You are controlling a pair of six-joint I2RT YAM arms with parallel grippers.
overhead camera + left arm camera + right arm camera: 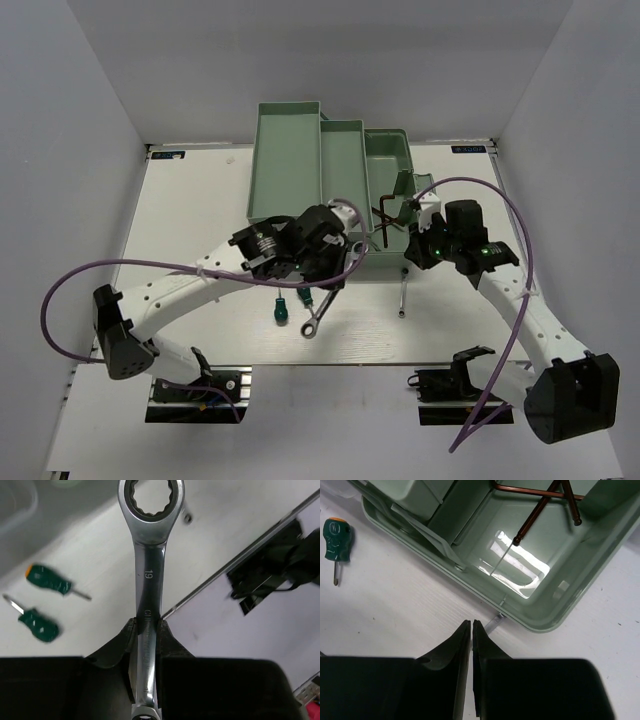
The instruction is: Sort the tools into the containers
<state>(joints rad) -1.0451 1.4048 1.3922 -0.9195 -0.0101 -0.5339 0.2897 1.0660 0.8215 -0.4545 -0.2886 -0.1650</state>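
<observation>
squarely in left claw [147, 626]: wrench [148, 565] shank, ring end protruding.

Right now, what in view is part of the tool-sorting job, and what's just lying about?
Job:
- toolbox
- wrench in left gripper
- second wrench on table
- green screwdrivers
- hex keys in toolbox base

Lying about:
- purple cables
- black fixtures at near edge
</observation>
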